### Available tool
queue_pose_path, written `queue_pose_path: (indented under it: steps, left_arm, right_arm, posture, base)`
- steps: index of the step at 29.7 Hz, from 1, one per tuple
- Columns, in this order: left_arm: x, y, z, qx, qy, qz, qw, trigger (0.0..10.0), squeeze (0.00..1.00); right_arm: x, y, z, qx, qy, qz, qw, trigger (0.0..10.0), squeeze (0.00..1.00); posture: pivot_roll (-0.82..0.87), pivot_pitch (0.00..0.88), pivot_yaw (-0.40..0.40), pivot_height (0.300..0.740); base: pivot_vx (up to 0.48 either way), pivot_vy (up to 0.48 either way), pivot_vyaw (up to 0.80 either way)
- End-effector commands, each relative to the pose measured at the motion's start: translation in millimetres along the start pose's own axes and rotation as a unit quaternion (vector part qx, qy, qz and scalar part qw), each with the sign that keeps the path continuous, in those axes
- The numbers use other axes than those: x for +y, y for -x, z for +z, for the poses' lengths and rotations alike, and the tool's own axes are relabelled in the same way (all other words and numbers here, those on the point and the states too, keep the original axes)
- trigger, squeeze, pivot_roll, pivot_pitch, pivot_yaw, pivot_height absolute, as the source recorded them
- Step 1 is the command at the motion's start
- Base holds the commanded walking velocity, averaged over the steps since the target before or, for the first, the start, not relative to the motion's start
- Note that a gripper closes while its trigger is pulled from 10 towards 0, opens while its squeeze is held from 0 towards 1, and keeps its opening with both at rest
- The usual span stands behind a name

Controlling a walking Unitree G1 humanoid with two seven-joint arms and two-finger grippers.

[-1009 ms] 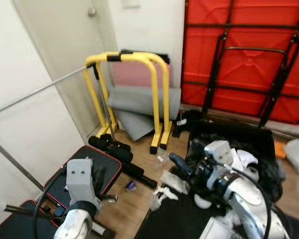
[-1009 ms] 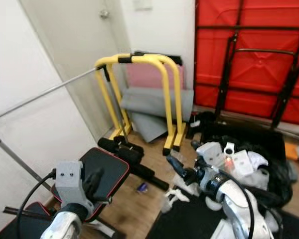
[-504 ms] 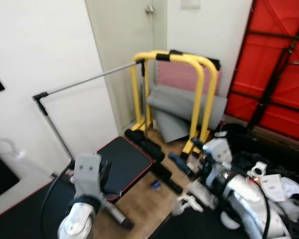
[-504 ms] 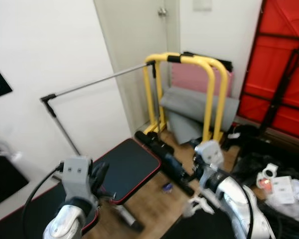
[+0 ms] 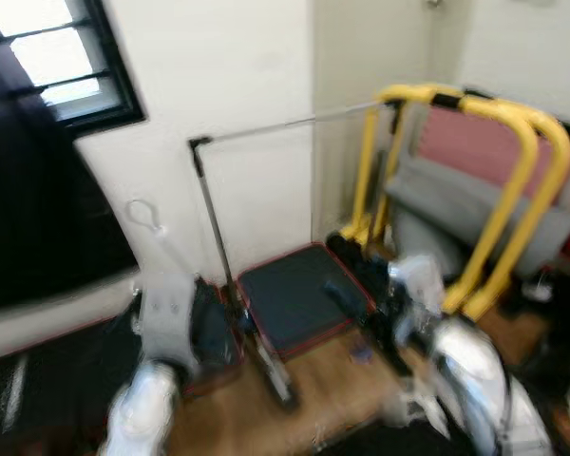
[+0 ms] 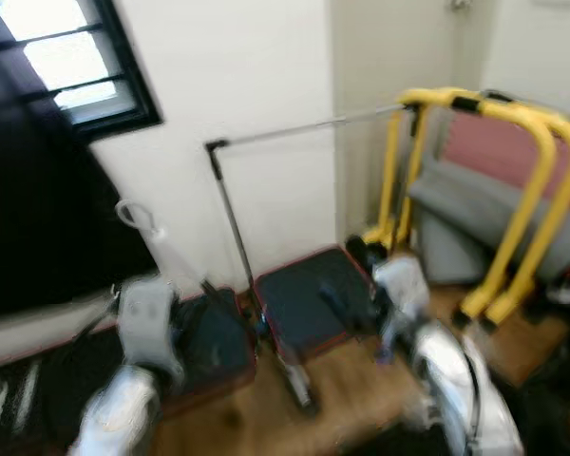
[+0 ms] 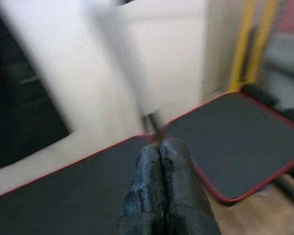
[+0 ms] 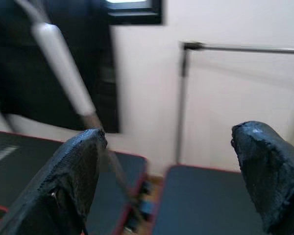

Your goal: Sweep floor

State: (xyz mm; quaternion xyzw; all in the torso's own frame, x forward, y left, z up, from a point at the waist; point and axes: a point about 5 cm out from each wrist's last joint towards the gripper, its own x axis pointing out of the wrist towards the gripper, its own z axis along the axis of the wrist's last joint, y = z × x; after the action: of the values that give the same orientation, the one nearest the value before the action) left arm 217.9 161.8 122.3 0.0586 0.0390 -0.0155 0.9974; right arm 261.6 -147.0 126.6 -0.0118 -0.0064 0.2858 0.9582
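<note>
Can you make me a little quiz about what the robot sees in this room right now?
1. True or false: the right tool has its two black fingers spread wide apart.
2. What colour are the bent bars standing by the wall? A) blue B) yellow C) green
3. Fill in the missing word: the black padded bench on the wooden floor has a ____ trim around its edge.

Key:
1. True. In the right wrist view the fingers stand far apart, with nothing between them.
2. B, yellow.
3. Red.

Bonus fact: the left tool has its fingers pressed together.
</note>
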Motion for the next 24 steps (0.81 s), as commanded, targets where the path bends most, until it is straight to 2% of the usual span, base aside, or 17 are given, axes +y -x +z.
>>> queue_pose_path:
  steps: [1, 10, 24]
  left_arm:
    - [-1.3, 0.4, -0.6, 0.001, 0.0, 0.011, 1.0, 10.0, 0.0]
    - [-0.7, -0.9, -1.1, 0.003, 0.003, 0.01, 1.0, 10.0, 0.0]
    - [-0.3, -2.3, -1.3, 0.002, 0.006, 0.008, 1.0, 10.0, 0.0]
  right_arm:
    - [-4.5, 2.9, -0.8, 0.005, 0.006, -0.009, 1.0, 10.0, 0.0]
    - [-8.9, -0.4, -0.5, 0.007, 0.002, -0.027, 1.0, 10.0, 0.0]
    - [-13.0, -3.3, 4.0, -0.001, 0.006, -0.044, 0.999, 10.0, 0.0]
  posture:
    - [-0.14, 0.0, -0.012, 0.74]
    - [-0.13, 0.0, -0.013, 0.74]
    - [-0.14, 0.0, -0.015, 0.74]
  base:
    - [0.0, 0.0, 0.77]
    - [0.0, 0.0, 0.59]
    - [0.0, 0.0, 0.0]
